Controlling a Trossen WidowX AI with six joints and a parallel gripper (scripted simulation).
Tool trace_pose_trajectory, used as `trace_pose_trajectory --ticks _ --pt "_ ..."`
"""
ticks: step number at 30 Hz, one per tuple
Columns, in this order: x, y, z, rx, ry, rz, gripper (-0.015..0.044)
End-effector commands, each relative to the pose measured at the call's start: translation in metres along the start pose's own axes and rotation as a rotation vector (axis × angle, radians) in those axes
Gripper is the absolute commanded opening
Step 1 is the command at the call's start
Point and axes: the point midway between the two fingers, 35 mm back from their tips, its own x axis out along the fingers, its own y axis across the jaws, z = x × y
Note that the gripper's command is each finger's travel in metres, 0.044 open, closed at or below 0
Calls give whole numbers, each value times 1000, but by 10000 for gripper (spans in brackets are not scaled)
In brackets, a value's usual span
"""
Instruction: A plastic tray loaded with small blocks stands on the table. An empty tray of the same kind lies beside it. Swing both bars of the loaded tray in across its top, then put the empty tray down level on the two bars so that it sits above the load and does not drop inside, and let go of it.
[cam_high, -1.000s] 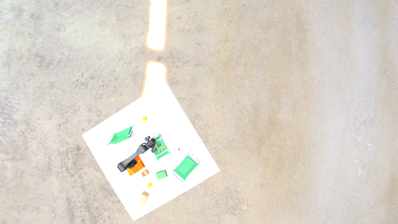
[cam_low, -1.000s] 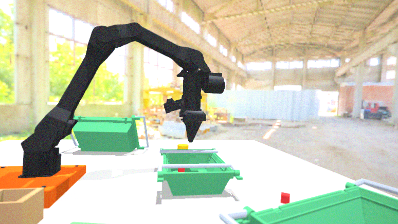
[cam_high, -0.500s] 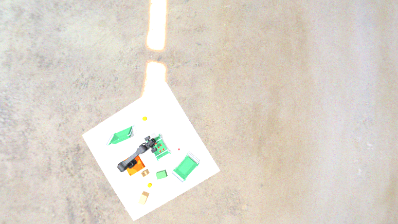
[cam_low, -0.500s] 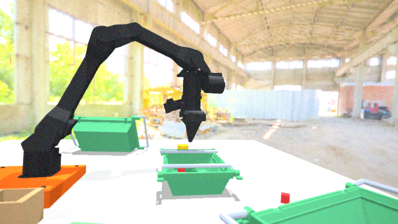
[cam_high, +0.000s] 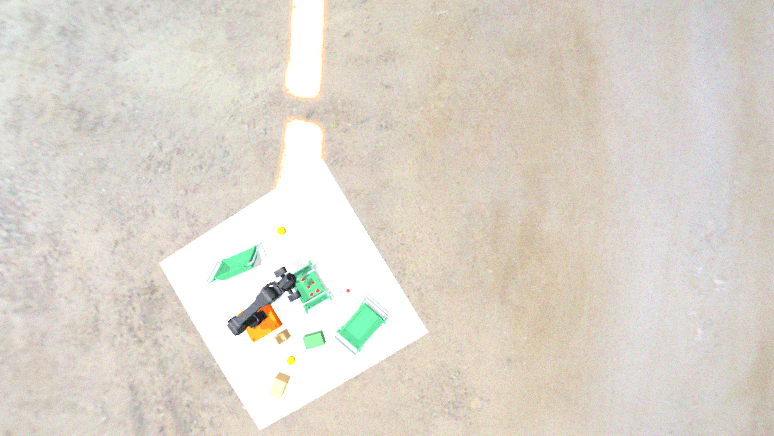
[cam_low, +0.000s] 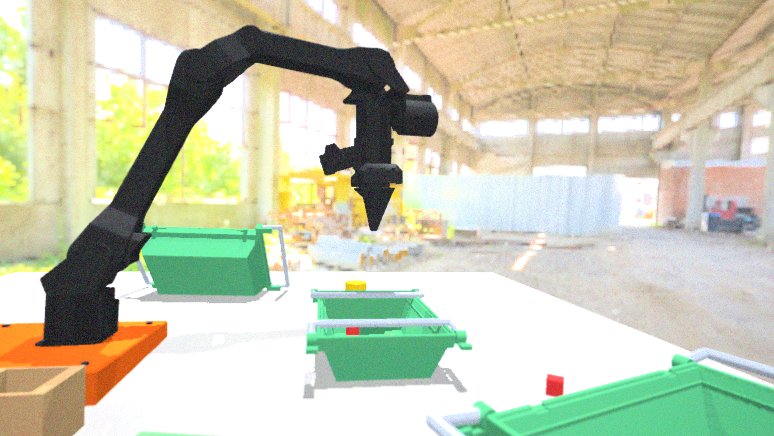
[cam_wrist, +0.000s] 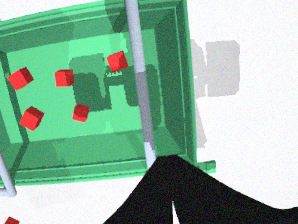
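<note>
The loaded green tray (cam_high: 314, 302) (cam_low: 379, 360) (cam_wrist: 172, 63) stands mid-table with several small red blocks (cam_wrist: 67, 78) inside. Both of its grey wire bars lie across its top: one bar (cam_low: 379, 323) (cam_wrist: 137, 50) towards the front in the exterior view, the other bar (cam_low: 365, 295) (cam_wrist: 5, 169) behind it. My gripper (cam_high: 292, 283) (cam_low: 374, 224) (cam_wrist: 166, 164) is shut on nothing and hangs well above the tray's far end. One empty green tray (cam_high: 235, 264) (cam_low: 205, 265) lies tipped on its side at the back left. Another empty tray (cam_high: 361, 324) (cam_low: 649, 403) stands upright at the front right.
The arm's orange base plate (cam_high: 266, 327) (cam_low: 124, 341) is left of the loaded tray. A loose red block (cam_high: 347, 290) (cam_low: 554, 384) lies on the table. Two cardboard boxes (cam_high: 282, 336) (cam_high: 279, 384), a green box (cam_high: 314, 339) and yellow discs (cam_high: 281, 230) (cam_high: 290, 360) (cam_low: 355, 284) stand around.
</note>
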Motion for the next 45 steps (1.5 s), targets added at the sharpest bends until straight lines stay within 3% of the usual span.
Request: trace_pose_trajectory --ticks 1,7,16,26,34,45 --pt "8 -12 7 1 -27 7 0" --pt "-8 -96 50 4 -5 2 0" --pt "-30 -199 165 54 -4 -31 0" --pt "-59 -251 312 106 -48 -78 0" --pt "-56 -253 315 107 -49 -76 0" --pt "-15 -257 317 106 -51 -48 0"
